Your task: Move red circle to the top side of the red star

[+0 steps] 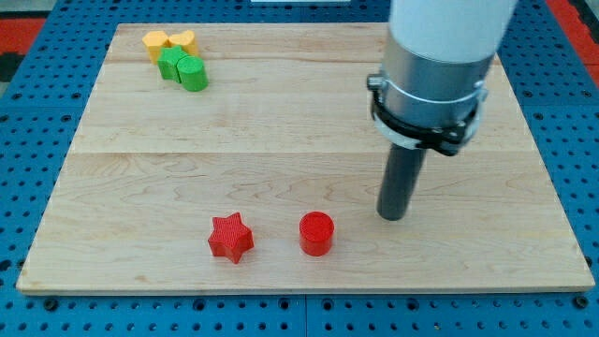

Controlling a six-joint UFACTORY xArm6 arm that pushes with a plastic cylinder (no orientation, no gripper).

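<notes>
The red circle (316,233) is a short red cylinder on the wooden board near the view's bottom, just right of centre-left. The red star (230,237) lies to its left, with a small gap between them. My tip (392,216) rests on the board to the right of the red circle and slightly higher in the view, apart from it. The arm's grey body rises above the rod toward the view's top right.
At the view's top left stands a tight cluster: two yellow blocks (168,42) with two green blocks (183,69) just below them. The wooden board (281,131) lies on a blue pegboard surface, its edges near every side of the view.
</notes>
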